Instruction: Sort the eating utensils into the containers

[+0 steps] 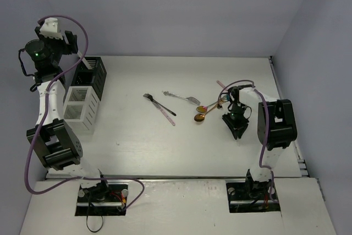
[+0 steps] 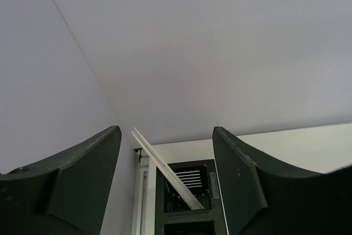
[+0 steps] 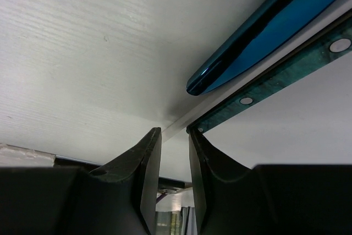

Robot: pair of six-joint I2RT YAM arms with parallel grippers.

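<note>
A: Glossy blue metal: the slim blue-handled utensil lies on the white desk, far to the right of the black slatted caddy, just beside a green marbled handle with rivets.

B: Light, stiff and slick, I'd judge. Pinch it mid-handle across the narrow width, or it may swivel.

A: The right claw stands at a thin slit by the green handle's tip. It pinches nothing.

B: The left claw hangs wide and empty above the black caddy, where a thin pale stick leans.
</note>
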